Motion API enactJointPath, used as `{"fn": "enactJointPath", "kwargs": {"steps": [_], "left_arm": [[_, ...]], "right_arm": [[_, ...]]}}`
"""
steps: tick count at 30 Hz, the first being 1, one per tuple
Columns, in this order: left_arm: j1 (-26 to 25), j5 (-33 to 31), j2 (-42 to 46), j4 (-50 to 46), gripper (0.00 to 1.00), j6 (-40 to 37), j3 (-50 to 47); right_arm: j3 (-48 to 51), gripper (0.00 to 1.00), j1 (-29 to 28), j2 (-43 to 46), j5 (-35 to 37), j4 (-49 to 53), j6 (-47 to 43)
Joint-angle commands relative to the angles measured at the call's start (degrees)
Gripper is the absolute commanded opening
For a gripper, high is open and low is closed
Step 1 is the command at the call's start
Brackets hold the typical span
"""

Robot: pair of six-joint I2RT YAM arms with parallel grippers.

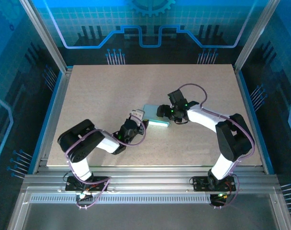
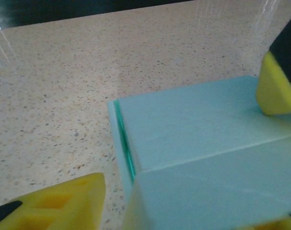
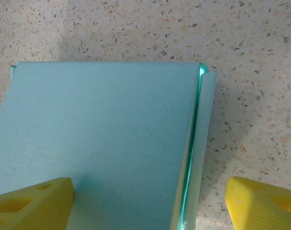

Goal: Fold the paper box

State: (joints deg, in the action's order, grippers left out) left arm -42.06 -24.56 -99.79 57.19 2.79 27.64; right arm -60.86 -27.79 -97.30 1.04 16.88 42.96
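**Item 1: left gripper** [image 1: 141, 120]. You will find it at the box's 9 o'clock, with its jaws parted around a corner of the card and clamping nothing. In its wrist view one yellow finger [image 2: 64, 201] stands clear of the card, and speckled table [image 1: 97, 96] shows between them.

**Item 2: paper box** [image 1: 154, 116]. It lies flat at the centre of the table, between your two grippers. It is pale mint-blue thin card, folded into a shallow rectangular shape. The top panel [image 3: 97, 139] is smooth and closed. At the panel's 3 o'clock in the right wrist view, a narrow side strip [image 3: 203, 143] sits not quite flush, with a bright green seam between strip and panel.

**Item 3: right gripper** [image 1: 164, 112]. It is at the box's 3 o'clock, jaws wide apart and gripping nothing. One yellow fingertip [image 3: 33, 201] sits over the top panel. The other is over bare table just beside the strip.
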Motion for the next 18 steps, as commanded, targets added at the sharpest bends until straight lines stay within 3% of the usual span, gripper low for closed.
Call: {"fn": "enactJointPath", "kwargs": {"steps": [1, 8, 12, 18], "left_arm": [[-0.65, 3.92, 5.12, -3.96, 0.67, -0.88, -2.2], [-0.63, 12.27, 14.24, -16.54, 0.99, -4.06, -5.82], [-0.39, 19.95, 20.54, -27.13, 0.99, -2.76, -6.59], [4.61, 33.09, 28.81, -31.65, 0.99, 6.39, -5.11]], "right_arm": [[-1.05, 0.83, -0.42, -1.36, 0.94, 0.43, 1.02], [-1.41, 0.82, -0.42, -3.13, 1.08, 0.19, 1.2], [-1.65, 0.82, -0.41, -4.11, 1.24, -0.1, 1.44], [-1.55, 0.8, -0.4, -5.1, 2.26, -0.01, 0.72]]}}
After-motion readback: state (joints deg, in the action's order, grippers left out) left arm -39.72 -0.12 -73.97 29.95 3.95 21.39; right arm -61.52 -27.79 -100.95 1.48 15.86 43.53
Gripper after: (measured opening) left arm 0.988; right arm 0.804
